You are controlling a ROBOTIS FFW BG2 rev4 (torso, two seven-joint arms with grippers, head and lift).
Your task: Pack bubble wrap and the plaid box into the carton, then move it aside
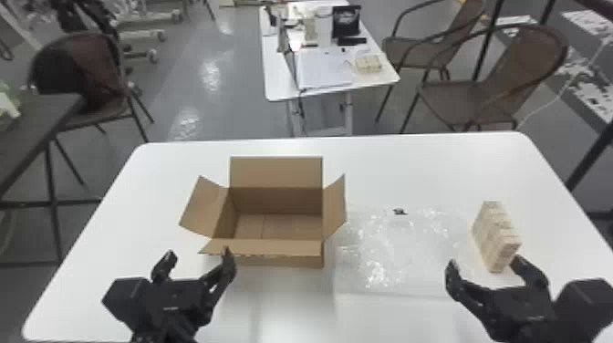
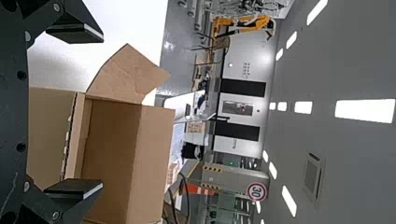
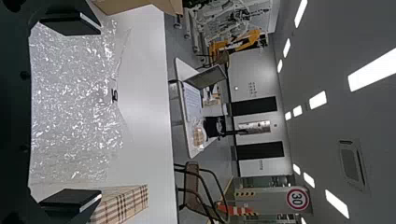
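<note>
Head view: from above, facing forward and down over a white rectangular table with rounded corners (image 1: 419,168), the widest of the 3. Left wrist view: turned sideways, close to an open brown cardboard carton (image 2: 112,140), facing across it to a pale far wall (image 2: 254,65) and grey ceiling (image 2: 327,56). Right wrist view: also sideways, close over clear, shiny bubble wrap (image 3: 70,88) and a beige plaid box (image 3: 125,200), facing that wall. All 3 share the carton, only partly at right wrist; head and right wrist share wrap and box.
</note>
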